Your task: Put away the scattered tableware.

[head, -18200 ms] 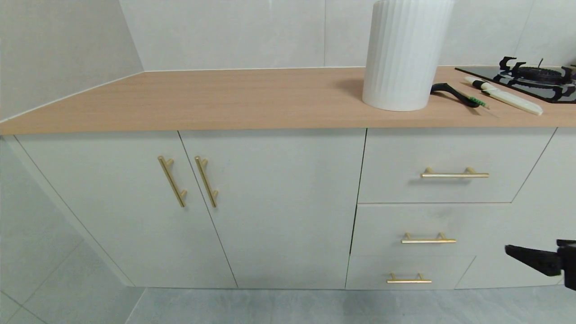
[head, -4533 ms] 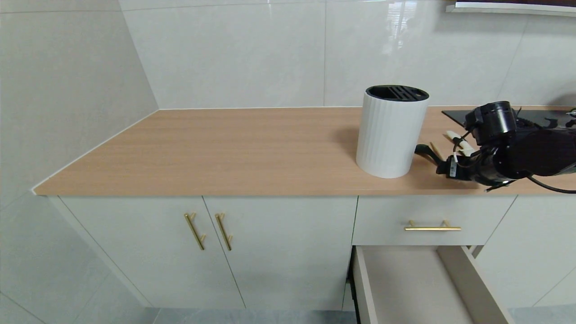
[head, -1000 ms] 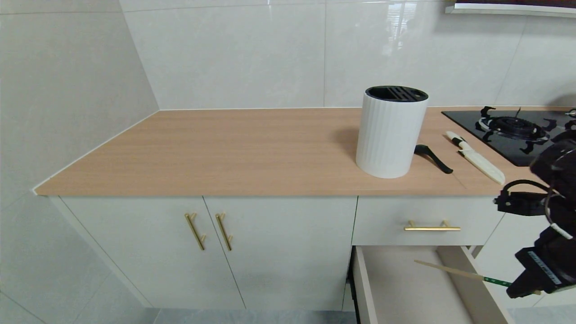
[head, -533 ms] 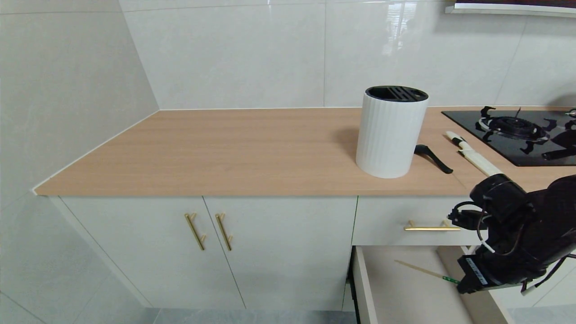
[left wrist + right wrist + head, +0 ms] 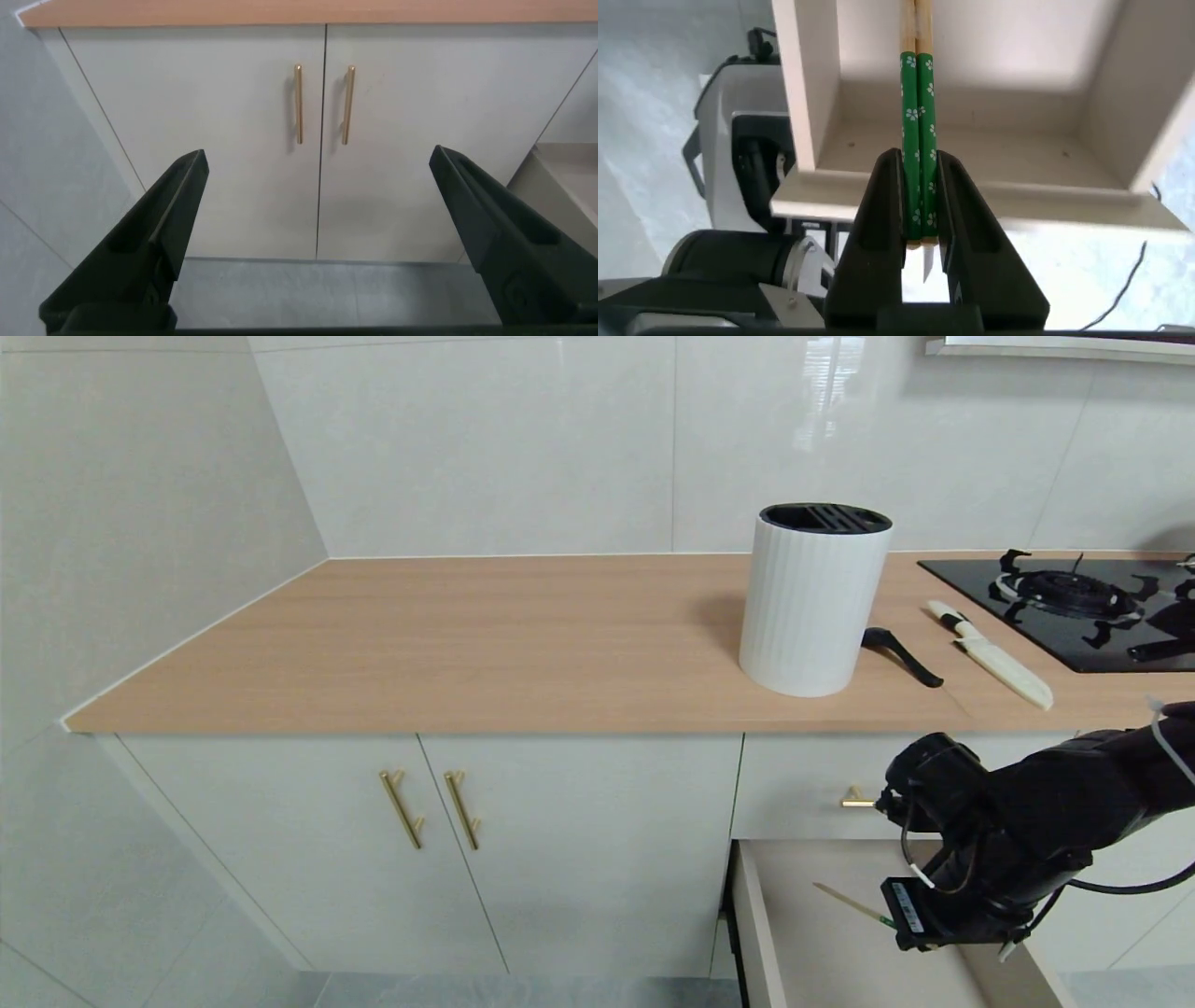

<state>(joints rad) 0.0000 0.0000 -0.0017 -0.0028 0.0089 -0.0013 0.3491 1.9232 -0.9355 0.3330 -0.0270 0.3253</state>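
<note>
Right gripper (image 5: 917, 173) clamped on paired green-ended chopsticks (image 5: 916, 103), tips over the open drawer (image 5: 752, 924) below the countertop (image 5: 467, 644), left gripper (image 5: 318, 163) spread apart before the cabinet doors (image 5: 234, 140), knife (image 5: 991, 655) and black utensil (image 5: 902, 657) lying beside the white holder (image 5: 810, 616).

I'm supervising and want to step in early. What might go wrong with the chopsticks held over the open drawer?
1. The right gripper pinches the chopsticks near one end; the long free end may strike the drawer wall when lowered.
2. Released here, the pair might bounce or split apart.
3. The knife lies near the counter edge above the arm; rising might knock it.
</note>
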